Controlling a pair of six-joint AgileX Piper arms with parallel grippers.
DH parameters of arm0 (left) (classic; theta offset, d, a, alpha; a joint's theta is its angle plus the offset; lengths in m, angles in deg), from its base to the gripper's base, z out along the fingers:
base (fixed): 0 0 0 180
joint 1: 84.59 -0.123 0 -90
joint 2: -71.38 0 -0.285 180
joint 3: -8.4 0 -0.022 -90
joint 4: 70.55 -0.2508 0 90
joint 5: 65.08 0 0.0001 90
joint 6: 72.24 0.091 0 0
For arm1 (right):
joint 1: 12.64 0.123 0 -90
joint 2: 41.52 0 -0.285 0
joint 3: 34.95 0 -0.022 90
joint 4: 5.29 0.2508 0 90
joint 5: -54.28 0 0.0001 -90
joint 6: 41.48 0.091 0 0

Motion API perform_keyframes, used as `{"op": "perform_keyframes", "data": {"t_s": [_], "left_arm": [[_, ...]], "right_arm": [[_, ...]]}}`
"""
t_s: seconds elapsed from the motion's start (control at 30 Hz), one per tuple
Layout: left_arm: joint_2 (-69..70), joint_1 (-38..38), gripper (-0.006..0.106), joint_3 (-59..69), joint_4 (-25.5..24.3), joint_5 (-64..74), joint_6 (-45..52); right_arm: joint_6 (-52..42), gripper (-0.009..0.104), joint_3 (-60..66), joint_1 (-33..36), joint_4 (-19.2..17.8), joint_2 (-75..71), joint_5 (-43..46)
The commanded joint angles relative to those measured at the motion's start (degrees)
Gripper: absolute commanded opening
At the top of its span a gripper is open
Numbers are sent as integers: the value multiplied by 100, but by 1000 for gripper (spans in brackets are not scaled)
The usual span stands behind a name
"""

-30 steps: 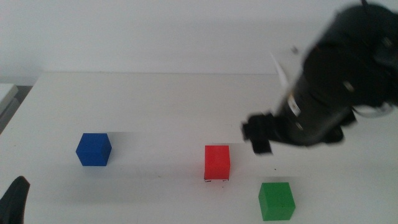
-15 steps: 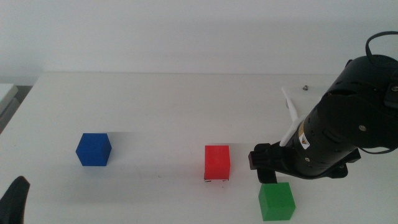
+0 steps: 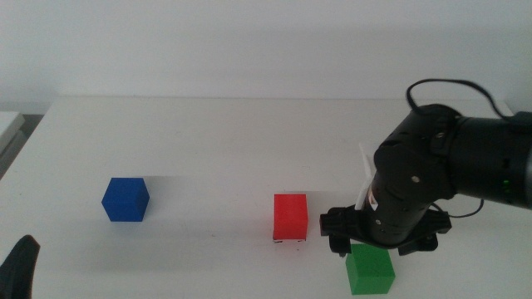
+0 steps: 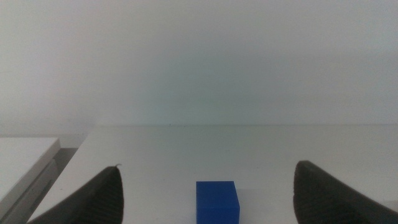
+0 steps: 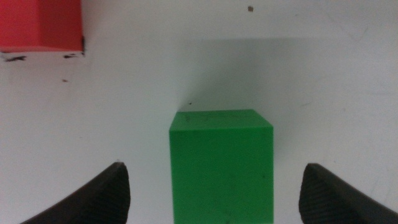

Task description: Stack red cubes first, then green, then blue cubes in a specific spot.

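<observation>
Small matte green cube (image 3: 369, 269) near table's front edge, right gripper (image 5: 214, 186) above it with jaws spread wide either side, small red cube (image 3: 290, 217) on pen-marked square (image 5: 43, 56) beside, dark blue cube (image 3: 125, 199) toward left edge ahead of spread-jawed left gripper (image 4: 208, 193).

Red cube (image 3: 290, 216); green cube (image 3: 369, 269); dark blue cube (image 3: 125, 199); white table (image 3: 208, 141).

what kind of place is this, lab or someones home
Most likely a lab test bench: a bare white table against a plain wall, with only a red cube, green cube and blue cube on it. The right gripper hangs open over the green cube; the left gripper waits.
</observation>
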Motion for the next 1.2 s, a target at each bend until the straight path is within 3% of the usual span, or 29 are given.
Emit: {"op": "perform_keyframes", "data": {"t_s": [0.0, 0.3, 0.37, 0.43, 0.57, 0.6, 0.67, 0.8, 1.17], "left_arm": [[15, 3, 94, -4, 14, -77, -13], [15, 3, 94, -4, 14, -77, -13], [15, 3, 94, -4, 14, -77, -13], [15, 3, 94, -4, 14, -77, -13], [15, 3, 94, -4, 14, -77, -13], [15, 3, 94, -4, 14, -77, -13], [15, 3, 94, -4, 14, -77, -13], [15, 3, 94, -4, 14, -77, -13], [15, 3, 94, -4, 14, -77, -13]], "right_arm": [[12, 86, 18, -42, -4, 139, 50], [66, 86, 518, -165, 273, 514, 976], [66, 81, 585, -165, 273, 576, 974], [66, 64, 595, -175, 249, 630, 910], [52, 2, 428, -147, 231, 403, 530], [111, -2, 327, -117, 142, 247, 265], [286, 4, -86, -12, -149, -78, -430], [303, 24, -1196, 140, -353, -268, -1377], [227, 24, -3747, 337, -156, 1518, -1557]]}}
